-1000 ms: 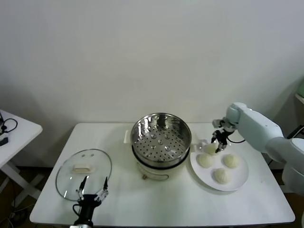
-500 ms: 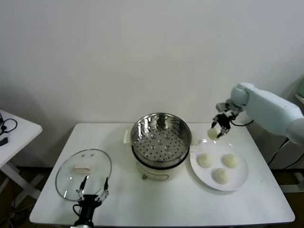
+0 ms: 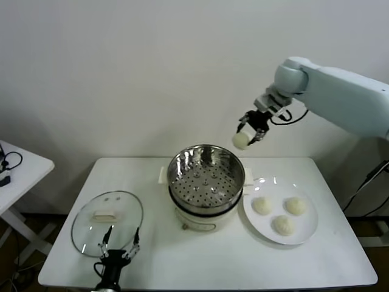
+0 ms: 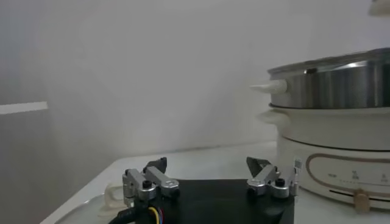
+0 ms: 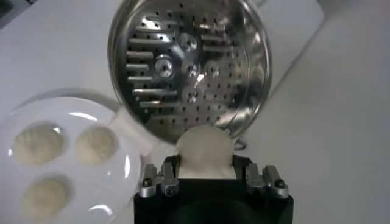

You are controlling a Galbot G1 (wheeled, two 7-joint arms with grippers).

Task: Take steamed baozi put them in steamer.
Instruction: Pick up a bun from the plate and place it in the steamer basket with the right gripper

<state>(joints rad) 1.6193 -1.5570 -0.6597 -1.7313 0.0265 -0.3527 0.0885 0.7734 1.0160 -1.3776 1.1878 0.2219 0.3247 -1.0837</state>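
My right gripper (image 3: 248, 132) is shut on one cream-white baozi (image 3: 240, 140) and holds it high in the air, just beyond the steamer's far right rim. In the right wrist view the held baozi (image 5: 205, 151) sits between the jaws over the steamer's edge. The steel steamer (image 3: 206, 176) with its perforated floor (image 5: 183, 73) is empty on its cream-white pot base (image 3: 200, 219). Three baozi (image 3: 262, 205) (image 3: 296, 205) (image 3: 283, 225) lie on the white plate (image 3: 304, 234) to the steamer's right. My left gripper (image 3: 118, 249) is open, parked low at the table's front left.
A round glass lid (image 3: 107, 220) lies on the table at the left, just behind my left gripper. A second white table (image 3: 15, 173) stands at the far left. The pot base's side (image 4: 335, 170) shows in the left wrist view.
My right gripper has lifted one baozi off the plate, risen and swung left towards the steamer. Three baozi stay on the plate. The left arm has not moved.
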